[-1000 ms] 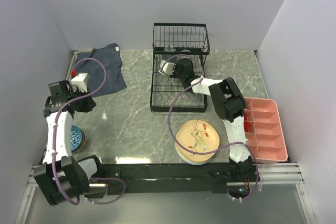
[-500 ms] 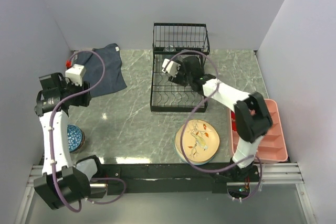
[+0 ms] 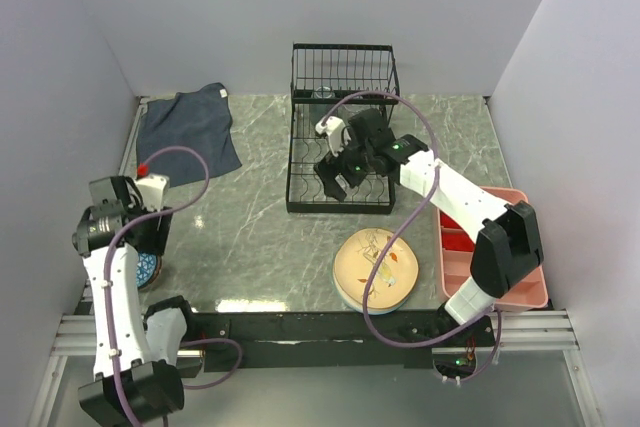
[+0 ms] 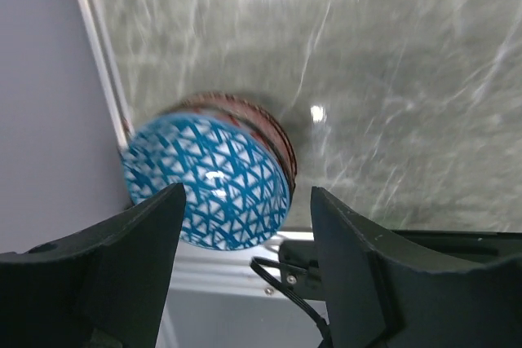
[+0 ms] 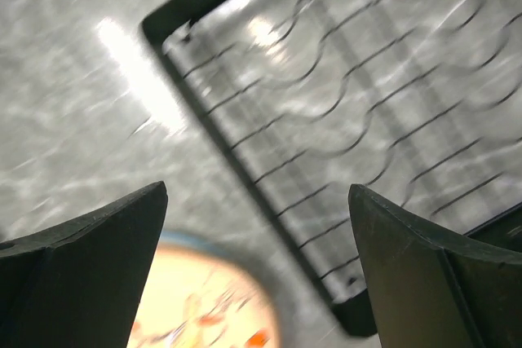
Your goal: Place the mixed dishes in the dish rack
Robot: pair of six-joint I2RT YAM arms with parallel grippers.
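**A:** Grey marbled worktop [image 3: 260,232], pale walls on three sides. The dish rack [image 3: 340,162] sits far centre with its tall wire back to the far wall. That leaves the slotted base facing the arms, I'd guess so dishes can go in from the near side.

**B:** Anything loaded?

**A:** The base slots look bare. There's something small in the back section, too small to name.

**B:** Right hand?

**A:** The right hand [image 5: 257,193] is released, fingers spread wide, nothing between them. It hangs over the rack's near left corner. The peach plate [image 3: 376,269] lies flat on a blue-rimmed dish just near of the rack, beside the right arm's base, so it's an easy reach for that side.

**B:** And the left?

**A:** The left hand [image 4: 245,201] is also released and empty. It's poised above the blue patterned bowl [image 4: 208,193] at the near left edge, close against the wall. The bowl seems to rest in a second, reddish-rimmed bowl [image 4: 273,124].

**B:** Why there?

**A:** My guess is the fingers straddle the rim for a pinch. The wall leaves little room on that side.
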